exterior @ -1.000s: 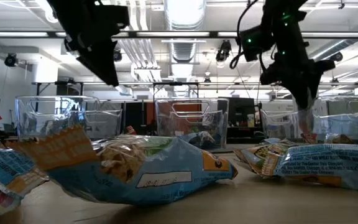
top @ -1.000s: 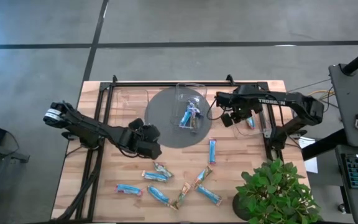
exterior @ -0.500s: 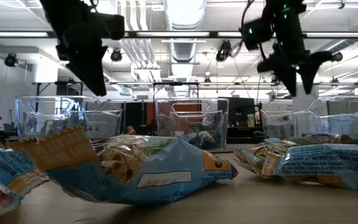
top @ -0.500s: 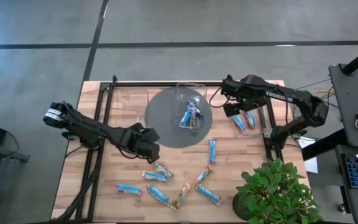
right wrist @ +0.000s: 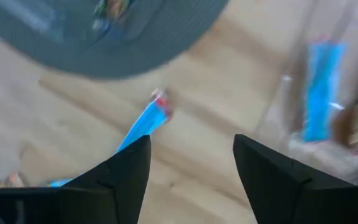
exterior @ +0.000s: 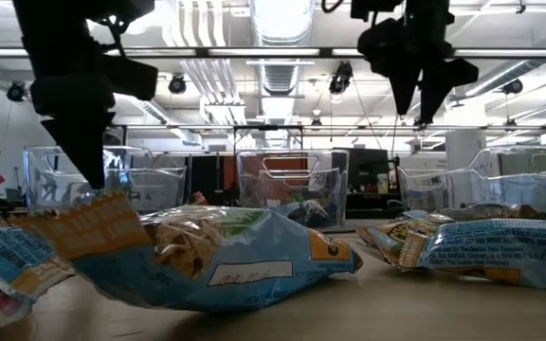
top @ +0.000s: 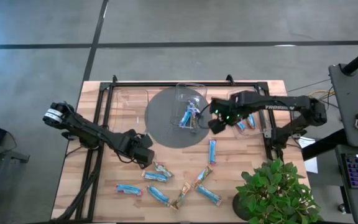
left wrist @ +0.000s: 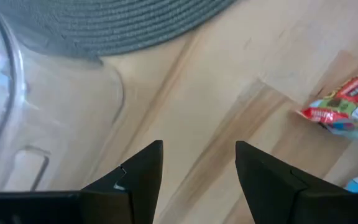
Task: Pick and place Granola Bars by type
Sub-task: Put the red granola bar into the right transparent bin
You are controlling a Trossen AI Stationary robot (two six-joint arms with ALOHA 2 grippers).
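Note:
Several granola bars lie flat on the wooden table's near half: a blue one (top: 212,151) beside the grey mat, others (top: 155,177) closer to the near edge, mixed blue and tan. The middle clear bin (top: 190,109) on the mat holds bars, and the right bin (top: 247,121) holds blue bars. My left gripper (top: 143,155) (left wrist: 197,168) is open, just left of the nearest tan bar (left wrist: 347,109). My right gripper (top: 215,124) (right wrist: 191,162) is open above the mat's right edge, with the blue bar (right wrist: 145,124) ahead of it.
A round grey mat (top: 166,127) lies in the table's middle. An empty-looking clear bin (top: 126,102) stands at its left. A potted plant (top: 272,186) fills the near right corner. Black frame rails (top: 104,112) run along the left, far and right sides.
My right gripper has risen from the right bin and moved toward the table's left and a little nearer, ending over the mat's right edge. My left gripper has moved toward the near edge and down, toward the loose bars.

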